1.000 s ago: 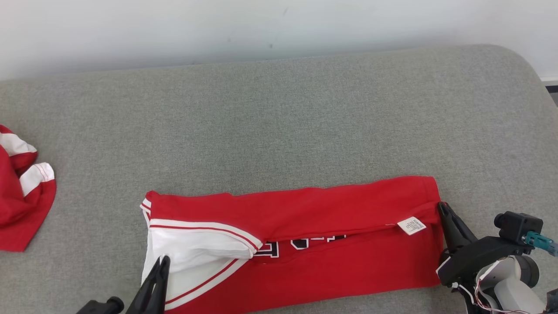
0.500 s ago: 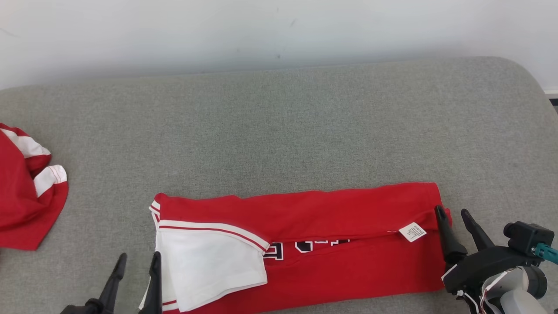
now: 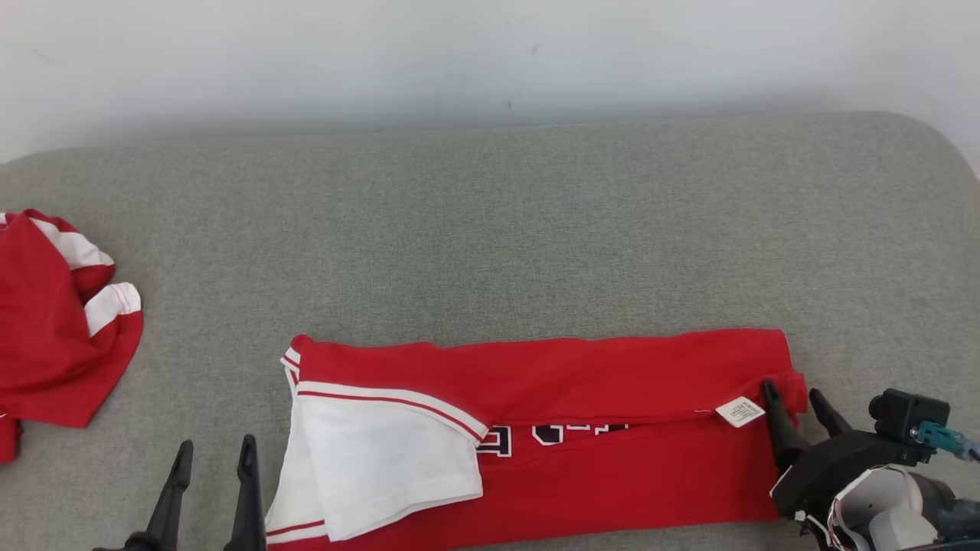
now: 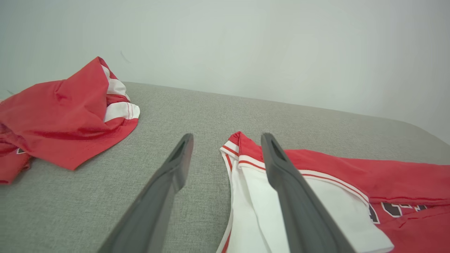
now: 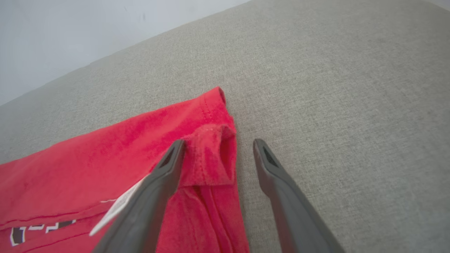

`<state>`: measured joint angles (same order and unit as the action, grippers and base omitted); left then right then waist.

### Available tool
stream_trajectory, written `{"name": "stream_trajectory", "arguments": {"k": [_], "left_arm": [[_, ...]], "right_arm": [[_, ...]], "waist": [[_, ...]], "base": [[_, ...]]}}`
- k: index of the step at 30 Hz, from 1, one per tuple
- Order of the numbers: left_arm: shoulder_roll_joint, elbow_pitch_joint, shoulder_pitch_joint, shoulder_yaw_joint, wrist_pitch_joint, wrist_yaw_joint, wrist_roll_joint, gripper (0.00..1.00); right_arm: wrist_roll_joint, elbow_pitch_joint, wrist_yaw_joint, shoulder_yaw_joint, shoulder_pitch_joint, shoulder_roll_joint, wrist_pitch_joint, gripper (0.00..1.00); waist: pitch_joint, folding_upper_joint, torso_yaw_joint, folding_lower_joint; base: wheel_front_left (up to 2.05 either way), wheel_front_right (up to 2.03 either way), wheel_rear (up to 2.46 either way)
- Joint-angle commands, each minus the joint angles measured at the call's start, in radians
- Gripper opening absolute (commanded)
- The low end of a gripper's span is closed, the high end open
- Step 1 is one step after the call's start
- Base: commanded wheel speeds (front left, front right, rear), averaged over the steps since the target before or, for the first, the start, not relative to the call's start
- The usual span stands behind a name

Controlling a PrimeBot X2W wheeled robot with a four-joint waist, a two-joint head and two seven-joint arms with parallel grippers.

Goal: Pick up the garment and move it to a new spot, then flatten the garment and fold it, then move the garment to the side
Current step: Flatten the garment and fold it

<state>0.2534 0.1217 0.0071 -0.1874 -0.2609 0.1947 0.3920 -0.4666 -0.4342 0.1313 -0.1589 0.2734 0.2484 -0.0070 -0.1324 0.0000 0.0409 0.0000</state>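
A grey cloth-covered surface [image 3: 490, 229] runs up to a pale wall [image 3: 490, 53]. The shirt [image 3: 612, 360] I'm working on lies along the near edge as a long red band, folded lengthwise. Its white sleeve [image 3: 383, 451] is at the left end and a label [image 3: 740, 411] sits near the right end. My left pincer [image 3: 217, 441] is spread and holds nothing, just left of the sleeve. My right pincer [image 3: 792, 388] is spread too, at the right end, where a pucker of hem [image 5: 211, 154] stands between its fingers without being pinched.

That pucker worries me most. If I swing the right arm sideways, a finger could catch it and drag the fold open. The sleeve also lies loose and skewed, so I expect the next fold could spill it out. When the shirt goes to the side, the crumpled red heap [image 3: 53, 337] at the left could be bumped or grabbed by mistake.

Count: two red garments, one label, two pincers with two fingers each.
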Motion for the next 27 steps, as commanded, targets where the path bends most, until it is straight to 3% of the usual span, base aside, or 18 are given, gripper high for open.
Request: {"name": "stream_trajectory", "arguments": {"k": [1,10,11,12,13,14,19,27], "left_arm": [[-0.01,-0.002,0.016,0.014,-0.005,-0.01,-0.014,1.0],[-0.043,-0.006,0.028,0.053,-0.005,-0.037,-0.043,1.0],[-0.046,-0.006,0.028,0.057,-0.005,-0.04,-0.047,1.0],[-0.05,-0.008,0.028,0.059,-0.005,-0.044,-0.05,1.0],[-0.053,-0.009,0.026,0.061,-0.005,-0.044,-0.051,1.0],[-0.055,-0.01,0.024,0.064,-0.005,-0.049,-0.051,1.0],[-0.07,-0.019,0.019,0.078,-0.005,-0.062,-0.06,1.0],[-0.092,-0.032,0.03,0.099,-0.005,-0.086,-0.071,1.0]], "right_arm": [[0.014,-0.026,-0.001,0.011,0.009,-0.014,0.007,1.0],[0.026,-0.086,-0.001,0.017,0.007,-0.035,0.036,1.0],[0.024,-0.089,-0.001,0.011,0.009,-0.036,0.04,0.81],[0.022,-0.086,-0.001,0.005,0.011,-0.041,0.037,0.44],[0.016,-0.082,-0.001,-0.001,0.015,-0.044,0.031,0.19],[0.013,-0.079,-0.001,-0.005,0.018,-0.044,0.027,0.0],[0.004,-0.079,-0.001,-0.01,0.046,-0.017,0.004,0.0],[0.024,-0.089,-0.001,0.05,0.098,0.076,0.002,0.0]], "waist": [[-0.006,0.0,-0.011,0.0],[-0.017,0.0,-0.017,0.0],[-0.018,0.0,-0.015,0.0],[-0.019,0.0,-0.014,0.0],[-0.021,0.0,-0.014,0.0],[-0.022,0.0,-0.013,0.0],[-0.026,0.0,-0.008,0.0],[-0.016,0.0,0.0,0.0]], "base": [[0.0,0.0,0.0],[0.0,0.0,0.0],[0.0,0.0,0.0],[0.0,0.0,0.0],[0.0,0.0,0.0],[0.0,0.0,0.0],[0.0,0.0,0.0],[0.0,0.0,0.0]]}}
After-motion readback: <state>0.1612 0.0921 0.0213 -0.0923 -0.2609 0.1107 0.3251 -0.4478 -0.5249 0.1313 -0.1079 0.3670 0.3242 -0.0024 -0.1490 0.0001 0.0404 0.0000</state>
